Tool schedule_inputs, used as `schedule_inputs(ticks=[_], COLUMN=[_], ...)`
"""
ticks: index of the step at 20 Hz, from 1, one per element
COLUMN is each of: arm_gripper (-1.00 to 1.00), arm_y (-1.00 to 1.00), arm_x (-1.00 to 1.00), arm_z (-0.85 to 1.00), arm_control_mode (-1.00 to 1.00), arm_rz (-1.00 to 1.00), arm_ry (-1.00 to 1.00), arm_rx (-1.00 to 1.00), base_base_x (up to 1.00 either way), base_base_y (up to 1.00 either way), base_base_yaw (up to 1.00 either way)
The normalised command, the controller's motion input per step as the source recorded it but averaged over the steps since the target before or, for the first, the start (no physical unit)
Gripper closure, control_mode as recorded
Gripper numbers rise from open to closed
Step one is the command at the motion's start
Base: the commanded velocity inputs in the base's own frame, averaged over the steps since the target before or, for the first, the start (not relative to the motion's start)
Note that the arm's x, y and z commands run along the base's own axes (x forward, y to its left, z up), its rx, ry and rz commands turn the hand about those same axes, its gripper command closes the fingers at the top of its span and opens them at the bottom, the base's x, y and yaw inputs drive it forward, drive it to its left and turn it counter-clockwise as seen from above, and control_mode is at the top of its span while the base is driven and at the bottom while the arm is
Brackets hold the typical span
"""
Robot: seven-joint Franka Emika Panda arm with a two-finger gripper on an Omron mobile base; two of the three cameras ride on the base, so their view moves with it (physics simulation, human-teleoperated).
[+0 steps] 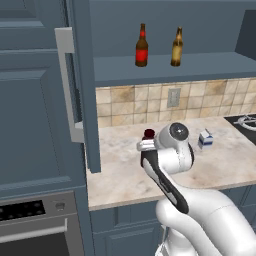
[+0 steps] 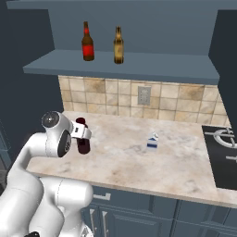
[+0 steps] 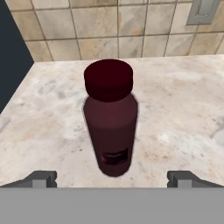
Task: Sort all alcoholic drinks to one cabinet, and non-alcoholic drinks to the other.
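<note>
Overhead, left base view: two slim glossy beer bottles [image 1: 141, 46] stand on the open cabinet shelf [image 1: 200, 67] above the marbled counter [image 1: 225, 165]. Hand view: the squat maroon bottle [image 3: 111, 118], smooth and round-capped, stands upright on that counter, ahead of the gripper [image 3: 112, 179], fingers spread wide, nothing held. Risk: a finger nudging its rounded side would likely topple it.

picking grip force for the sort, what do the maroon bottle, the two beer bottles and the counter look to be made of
Maroon bottle: opaque, matte dark body with a wide cap, probably plastic, though rendering leaves it open.
Red-label beer bottle and tan-label beer bottle: brown and slightly glossy with long necks, likely glass.
Counter: mottled beige with veining, looks like polished marble or stone.
</note>
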Motion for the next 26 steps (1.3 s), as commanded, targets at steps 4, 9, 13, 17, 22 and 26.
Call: schedule_inputs(ticks=[4, 9, 13, 17, 22, 26], arm_gripper=[-1.00, -1.00, -1.00, -1.00, -1.00, -1.00], arm_y=[0.00, 0.00, 0.00, 0.00, 0.00, 0.00], arm_x=[0.08, 0.18, 0.19, 0.26, 0.22, 0.12], arm_z=[-0.06, -0.10, -0.11, -0.09, -0.10, -0.13], arm_control_mode=[-1.00, -1.00, -1.00, -1.00, -1.00, -1.00], arm_rz=[0.00, 0.00, 0.00, 0.00, 0.00, 0.00], arm_ry=[0.00, 0.00, 0.00, 0.00, 0.00, 0.00], arm_rx=[0.00, 0.00, 0.00, 0.00, 0.00, 0.00], base_base_x=[0.00, 0.00, 0.00, 0.00, 0.00, 0.00], base_base_y=[0.00, 0.00, 0.00, 0.00, 0.00, 0.00], base_base_yaw=[0.00, 0.00, 0.00, 0.00, 0.00, 0.00])
